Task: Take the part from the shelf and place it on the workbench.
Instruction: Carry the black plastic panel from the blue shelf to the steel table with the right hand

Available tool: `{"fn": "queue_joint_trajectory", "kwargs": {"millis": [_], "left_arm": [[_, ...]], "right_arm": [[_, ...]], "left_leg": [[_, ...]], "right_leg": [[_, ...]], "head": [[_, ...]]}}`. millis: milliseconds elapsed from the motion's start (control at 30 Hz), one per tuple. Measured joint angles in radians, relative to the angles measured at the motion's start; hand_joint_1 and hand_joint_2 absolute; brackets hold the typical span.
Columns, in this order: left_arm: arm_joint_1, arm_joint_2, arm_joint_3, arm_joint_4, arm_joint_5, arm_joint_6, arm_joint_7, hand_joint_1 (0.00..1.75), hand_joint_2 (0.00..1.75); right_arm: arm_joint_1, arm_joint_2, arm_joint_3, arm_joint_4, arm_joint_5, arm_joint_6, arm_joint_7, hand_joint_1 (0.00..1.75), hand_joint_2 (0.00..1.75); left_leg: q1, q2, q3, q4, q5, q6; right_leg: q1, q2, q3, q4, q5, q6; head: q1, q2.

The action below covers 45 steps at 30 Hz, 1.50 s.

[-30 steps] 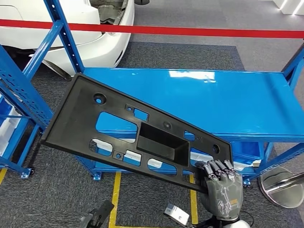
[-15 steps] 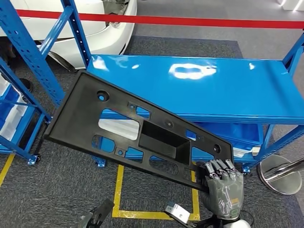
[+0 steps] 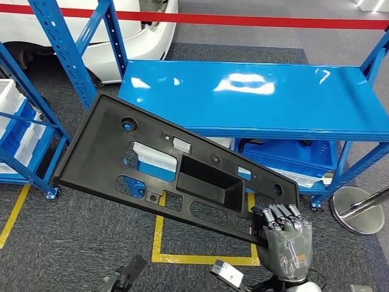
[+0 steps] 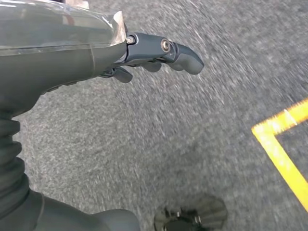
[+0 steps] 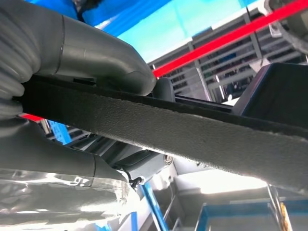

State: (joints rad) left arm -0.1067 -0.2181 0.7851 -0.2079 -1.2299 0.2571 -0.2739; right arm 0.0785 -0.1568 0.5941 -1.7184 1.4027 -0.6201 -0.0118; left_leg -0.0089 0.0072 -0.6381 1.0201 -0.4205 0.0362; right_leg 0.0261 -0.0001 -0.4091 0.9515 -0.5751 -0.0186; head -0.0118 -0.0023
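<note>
In front of the shelf (image 3: pixel 257 100), the left hand (image 4: pixel 160 50) is seen over carpet, fingers apart, holding nothing. The part (image 3: pixel 151 167), a long black panel, is held tilted in front of the shelf, gripped at its end by the right hand (image 3: pixel 284 240). Carrying is judged underway; taking it away from the shelf to the workbench is called for next.

The part (image 3: pixel 174 173) is matt black, pierced with cut-outs that show blue and grey behind. The right hand (image 3: pixel 285 240) gripping its corner is mottled grey with dark fingers. Beyond the part, the shelf (image 3: pixel 257 100) is glossy bright blue with white glare patches. Under the part, the carpet (image 3: pixel 82 243) is speckled dark grey, crossed by yellow floor tape (image 3: pixel 158 243). Beyond the shelf runs a red barrier band (image 3: pixel 275 22).
</note>
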Motion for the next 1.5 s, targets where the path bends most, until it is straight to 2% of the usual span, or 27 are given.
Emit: {"fn": "queue_joint_trajectory", "kwargs": {"millis": [67,100,167,233,267,300,333,400,467,500,567,633,700,733,767,800,833,900,967,1000,1067,1133,1233,1300,1333,1433,1500], "left_arm": [[0.002,0.0,0.0,0.0,0.0,-0.001,0.0,0.0,1.75],[0.003,0.0,0.0,0.0,0.0,-0.001,0.0,0.0,1.75],[0.004,0.0,0.0,0.0,0.0,-0.001,0.0,0.0,1.75],[0.004,0.001,0.0,0.0,0.0,-0.001,0.0,0.0,1.75],[0.005,0.002,0.0,0.0,0.0,-0.001,0.0,0.0,1.75],[0.005,0.002,0.0,0.0,0.0,-0.001,0.0,0.0,1.75],[0.005,0.002,0.0,0.0,0.0,-0.001,0.0,0.0,1.75],[0.003,0.003,0.0,0.0,0.0,-0.001,-0.001,0.0,1.75],[0.0,0.003,0.0,0.0,0.0,0.0,-0.001,0.0,1.75],[0.0,0.003,0.0,0.0,0.0,0.0,-0.002,0.0,1.75],[0.002,0.003,0.0,0.0,0.0,0.001,-0.001,0.0,1.75],[0.003,0.003,0.0,0.0,0.0,0.001,-0.001,0.0,1.75],[0.002,0.003,0.0,0.0,0.0,0.001,-0.001,0.0,1.75],[0.002,0.003,0.0,0.0,-0.001,0.001,-0.002,0.0,1.75],[0.003,0.003,0.0,0.0,-0.001,0.001,-0.002,0.0,1.75],[0.003,0.004,0.0,0.0,-0.002,0.002,-0.003,0.0,1.75],[0.003,0.004,0.0,0.0,-0.003,0.002,-0.003,0.0,1.75],[0.004,0.004,0.0,0.0,-0.004,0.004,-0.004,0.0,1.75],[0.004,0.003,0.0,0.0,-0.004,0.005,-0.005,0.0,1.75],[0.004,0.003,0.0,0.0,-0.004,0.006,-0.005,0.0,1.75],[0.006,0.003,0.0,0.0,-0.004,0.006,-0.005,0.0,1.75],[0.008,0.003,0.0,0.0,-0.004,0.007,-0.005,0.0,1.75],[0.009,0.003,0.0,0.0,-0.004,0.008,-0.004,0.0,1.75],[0.011,0.004,0.0,0.0,-0.004,0.008,-0.004,0.0,1.75],[0.012,0.004,0.0,0.0,-0.004,0.008,-0.004,0.0,1.75],[0.012,0.006,0.0,0.0,-0.004,0.008,-0.004,0.0,1.75],[0.014,0.008,0.0,0.0,-0.004,0.007,-0.004,0.0,1.75]], "right_arm": [[0.0,0.003,-0.003,0.0,-0.002,-0.001,0.001,1.75,1.75],[0.001,0.004,-0.003,0.0,-0.004,-0.002,0.001,1.75,1.75],[0.003,0.009,-0.005,0.0,-0.012,-0.005,0.003,1.75,1.75],[0.007,0.014,-0.008,0.0,-0.027,-0.009,0.004,1.75,1.75],[0.009,0.016,-0.009,0.0,-0.035,-0.011,0.004,1.75,1.75],[0.011,0.018,-0.01,0.0,-0.042,-0.012,0.004,1.75,1.75],[0.012,0.019,-0.012,0.0,-0.05,-0.013,0.004,1.75,1.75],[0.014,0.022,-0.015,-0.001,-0.066,-0.013,0.002,1.75,1.75],[0.017,0.025,-0.019,-0.005,-0.08,-0.014,-0.001,1.75,1.75],[0.019,0.026,-0.022,-0.008,-0.085,-0.014,-0.004,1.75,1.75],[0.023,0.027,-0.025,-0.01,-0.095,-0.015,-0.009,1.75,1.75],[0.029,0.027,-0.028,-0.01,-0.106,-0.015,-0.012,1.75,1.75],[0.031,0.027,-0.03,-0.01,-0.113,-0.016,-0.013,1.75,1.75],[0.032,0.027,-0.031,-0.01,-0.117,-0.016,-0.014,1.75,1.75],[0.034,0.027,-0.032,-0.01,-0.122,-0.016,-0.017,1.75,1.75],[0.036,0.027,-0.033,-0.01,-0.128,-0.016,-0.02,1.75,1.75],[0.038,0.027,-0.034,-0.01,-0.132,-0.016,-0.023,1.75,1.75],[0.04,0.027,-0.036,-0.013,-0.139,-0.016,-0.026,1.75,1.75],[0.04,0.027,-0.037,-0.018,-0.144,-0.016,-0.028,1.75,1.75],[0.041,0.027,-0.038,-0.022,-0.146,-0.017,-0.028,1.75,1.75],[0.045,0.028,-0.039,-0.025,-0.149,-0.018,-0.029,1.75,1.75],[0.05,0.029,-0.041,-0.027,-0.151,-0.02,-0.029,1.75,1.75],[0.057,0.031,-0.044,-0.029,-0.155,-0.022,-0.029,1.75,1.75],[0.064,0.031,-0.046,-0.029,-0.156,-0.022,-0.029,1.75,1.75],[0.065,0.031,-0.046,-0.029,-0.156,-0.022,-0.029,1.75,1.75],[0.066,0.032,-0.046,-0.03,-0.156,-0.023,-0.029,1.75,1.75],[0.067,0.033,-0.046,-0.031,-0.157,-0.026,-0.029,1.75,1.75]], "left_leg": [[0.004,-0.001,-0.009,-0.004,0.012,-0.01],[0.004,-0.003,-0.017,0.005,-0.007,-0.015],[0.006,-0.005,-0.041,0.08,-0.102,-0.025],[0.011,-0.006,-0.06,0.209,-0.188,-0.035],[0.014,-0.006,-0.06,0.26,-0.196,-0.039],[0.016,-0.006,-0.049,0.285,-0.18,-0.042],[0.018,-0.006,-0.024,0.277,-0.15,-0.045],[0.024,-0.006,0.071,0.162,-0.116,-0.05],[0.024,-0.008,0.157,0.03,-0.142,-0.046],[0.021,-0.01,0.173,-0.002,-0.156,-0.04],[0.019,-0.009,0.165,-0.01,-0.15,-0.023],[0.02,-0.005,0.147,-0.011,-0.13,-0.005],[0.02,-0.003,0.123,-0.011,-0.109,0.005],[0.02,-0.002,0.109,-0.011,-0.1,0.006],[0.019,-0.001,0.096,-0.011,-0.09,0.006],[0.019,0.0,0.084,-0.011,-0.081,0.006],[0.018,0.0,0.073,-0.011,-0.072,0.005],[0.016,0.0,0.058,-0.011,-0.057,0.002],[0.013,0.001,0.05,-0.011,-0.045,-0.004],[0.013,0.002,0.047,-0.011,-0.039,-0.01],[0.013,0.006,0.04,-0.011,-0.031,-0.021],[0.013,0.006,0.022,0.02,-0.06,-0.03],[0.014,0.003,-0.048,0.2,-0.168,-0.039],[0.014,0.002,-0.068,0.282,-0.192,-0.041],[0.014,0.002,-0.053,0.267,-0.175,-0.04],[0.014,-0.024,0.047,0.086,-0.093,-0.024],[0.012,-0.043,0.076,0.026,-0.08,-0.016]], "right_leg": [[0.001,-0.002,-0.007,-0.019,0.019,-0.004],[-0.001,-0.005,-0.018,-0.023,0.034,-0.008],[-0.007,-0.011,-0.048,-0.025,0.061,-0.014],[-0.009,-0.013,-0.087,-0.013,0.082,-0.015],[-0.01,-0.015,-0.108,-0.004,0.091,-0.014],[-0.011,-0.015,-0.13,0.007,0.1,-0.012],[-0.013,-0.016,-0.153,0.019,0.106,-0.008],[-0.017,-0.014,-0.196,0.051,0.117,0.001],[-0.017,-0.013,-0.227,0.077,0.128,0.012],[-0.018,-0.013,-0.236,0.083,0.135,0.018],[-0.021,-0.011,-0.245,0.085,0.147,0.029],[-0.025,-0.009,-0.258,0.116,0.099,0.043],[-0.028,-0.008,-0.283,0.22,0.001,0.054],[-0.029,-0.008,-0.297,0.287,-0.034,0.058],[-0.029,-0.008,-0.304,0.342,-0.045,0.059],[-0.029,-0.008,-0.297,0.37,-0.033,0.059],[-0.029,-0.007,-0.274,0.36,-0.006,0.057],[-0.026,-0.007,-0.176,0.233,0.044,0.044],[-0.018,-0.01,-0.076,0.077,0.044,0.027],[-0.015,-0.012,-0.05,0.031,0.036,0.022],[-0.015,-0.012,-0.044,0.003,0.035,0.016],[-0.019,-0.011,-0.053,-0.005,0.047,0.005],[-0.019,-0.007,-0.076,0.001,0.06,-0.007],[-0.016,-0.001,-0.09,0.013,0.062,-0.008],[-0.016,0.004,-0.095,0.019,0.062,-0.008],[-0.014,0.021,-0.109,0.039,0.057,-0.003],[-0.016,0.031,-0.122,0.048,0.057,0.006]], "head": [[0.0,0.0],[0.001,0.0],[-0.001,0.0],[-0.004,0.0],[-0.003,0.0],[-0.003,0.0],[-0.003,0.0],[-0.005,0.0],[-0.006,0.0],[-0.007,0.0],[-0.007,0.0],[-0.007,0.0],[-0.005,0.0],[-0.005,0.0],[-0.005,0.0],[-0.005,0.0],[-0.005,0.0],[-0.005,0.0],[-0.006,0.0],[-0.006,0.0],[-0.007,0.0],[-0.007,0.0],[-0.009,0.0],[-0.008,0.0],[-0.008,0.0],[-0.008,0.0],[-0.009,0.0]]}}
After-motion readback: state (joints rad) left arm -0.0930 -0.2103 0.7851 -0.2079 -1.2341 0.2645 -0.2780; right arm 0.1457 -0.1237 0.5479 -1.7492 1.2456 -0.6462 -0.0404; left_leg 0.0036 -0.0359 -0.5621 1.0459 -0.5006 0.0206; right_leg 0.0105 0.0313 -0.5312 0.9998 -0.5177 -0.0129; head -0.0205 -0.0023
